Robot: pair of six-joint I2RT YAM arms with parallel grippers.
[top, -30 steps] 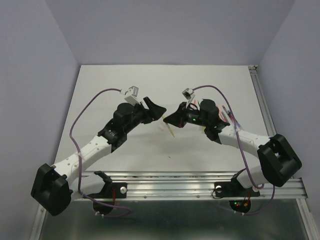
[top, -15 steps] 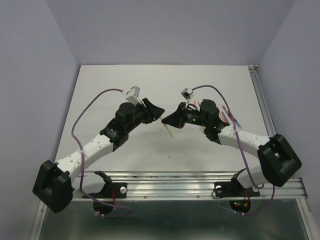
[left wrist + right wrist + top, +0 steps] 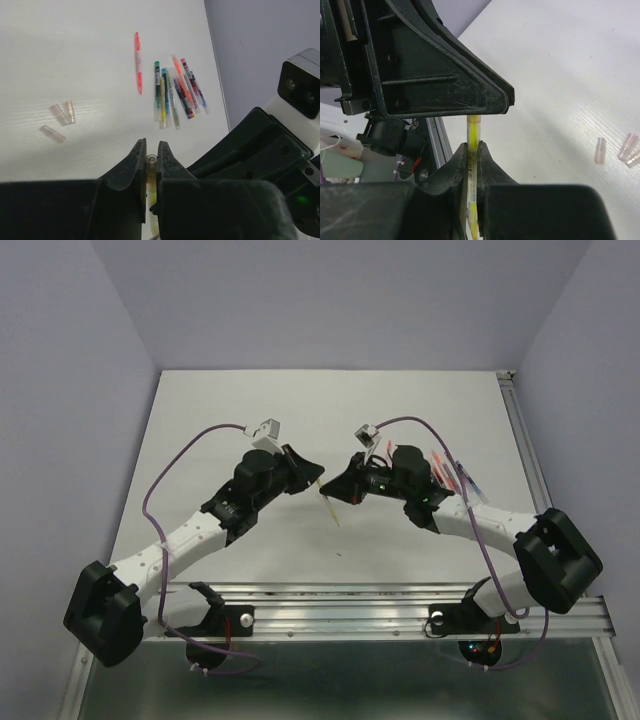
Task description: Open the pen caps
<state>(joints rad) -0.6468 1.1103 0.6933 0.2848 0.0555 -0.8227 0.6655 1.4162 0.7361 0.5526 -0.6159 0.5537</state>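
Pen cap between left claw jaws, yellow pen in right claw.

The cap of a yellow pen is clamped in the left gripper. Beyond the gripper, pens are clustered slightly right and three loose caps are laid left.

Soft, even light falls from above on the white surface; I see only faint shadows on it beneath the arms. In my wrist views the left tool and right tool loom dark and slightly blurred above the sharper surface.
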